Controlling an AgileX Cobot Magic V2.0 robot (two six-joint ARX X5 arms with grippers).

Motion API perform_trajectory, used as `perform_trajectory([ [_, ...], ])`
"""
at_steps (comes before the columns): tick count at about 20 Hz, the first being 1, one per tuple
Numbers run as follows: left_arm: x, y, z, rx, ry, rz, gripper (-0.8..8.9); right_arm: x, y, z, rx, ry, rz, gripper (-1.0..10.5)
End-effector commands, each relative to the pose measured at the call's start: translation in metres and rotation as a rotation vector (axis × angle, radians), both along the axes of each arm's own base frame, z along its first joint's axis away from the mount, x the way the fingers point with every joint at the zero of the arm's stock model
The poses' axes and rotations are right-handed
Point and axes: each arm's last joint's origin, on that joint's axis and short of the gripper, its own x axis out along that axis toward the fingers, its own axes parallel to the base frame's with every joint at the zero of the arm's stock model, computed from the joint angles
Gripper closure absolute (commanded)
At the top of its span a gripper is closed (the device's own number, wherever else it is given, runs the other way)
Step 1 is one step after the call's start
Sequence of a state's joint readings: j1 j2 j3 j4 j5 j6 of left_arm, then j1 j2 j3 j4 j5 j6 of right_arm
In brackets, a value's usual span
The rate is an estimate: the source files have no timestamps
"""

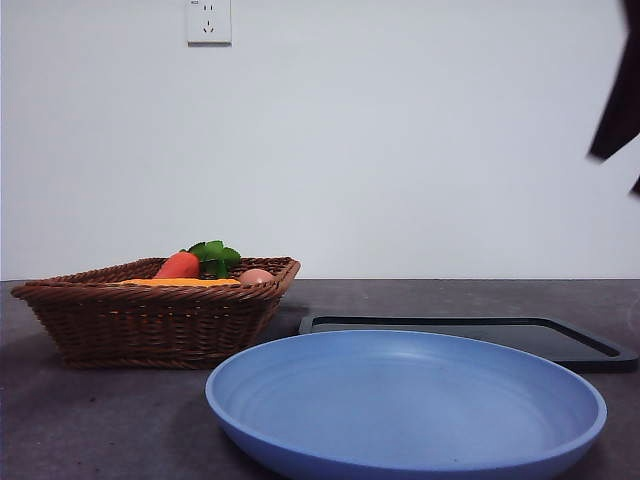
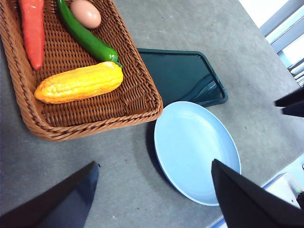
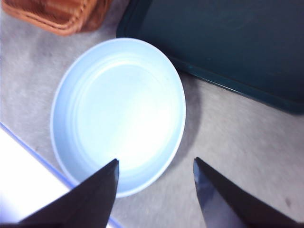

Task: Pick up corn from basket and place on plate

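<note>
The corn (image 2: 78,83) lies on its side in the brown wicker basket (image 2: 97,127), showing only as an orange strip (image 1: 180,283) over the rim in the front view. The light-blue plate (image 1: 400,405) stands empty in front of the basket (image 1: 150,325). My left gripper (image 2: 154,163) hangs open high above the table, short of the basket, holding nothing. My right gripper (image 3: 156,160) is also open and empty, off to the right of the plate (image 3: 118,109). Its black tips (image 2: 289,102) show in the left wrist view.
A red-orange carrot (image 2: 32,28), a long green vegetable (image 2: 85,38) and a pinkish egg (image 2: 85,13) share the basket. A flat black tray (image 1: 560,342) lies behind the plate, beside the basket. A dark arm tip (image 1: 618,100) hangs at the top right of the front view.
</note>
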State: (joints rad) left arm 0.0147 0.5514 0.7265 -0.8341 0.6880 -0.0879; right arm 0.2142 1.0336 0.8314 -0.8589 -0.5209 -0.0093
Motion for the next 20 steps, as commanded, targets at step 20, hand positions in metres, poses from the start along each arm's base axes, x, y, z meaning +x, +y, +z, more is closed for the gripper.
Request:
perform_trajectory([
  [20, 0.000, 0.000, 0.006, 0.005, -0.036, -0.016, 4.22, 0.074, 0.045, -0.099, -0.067, 0.252, 0.097, 7.7],
])
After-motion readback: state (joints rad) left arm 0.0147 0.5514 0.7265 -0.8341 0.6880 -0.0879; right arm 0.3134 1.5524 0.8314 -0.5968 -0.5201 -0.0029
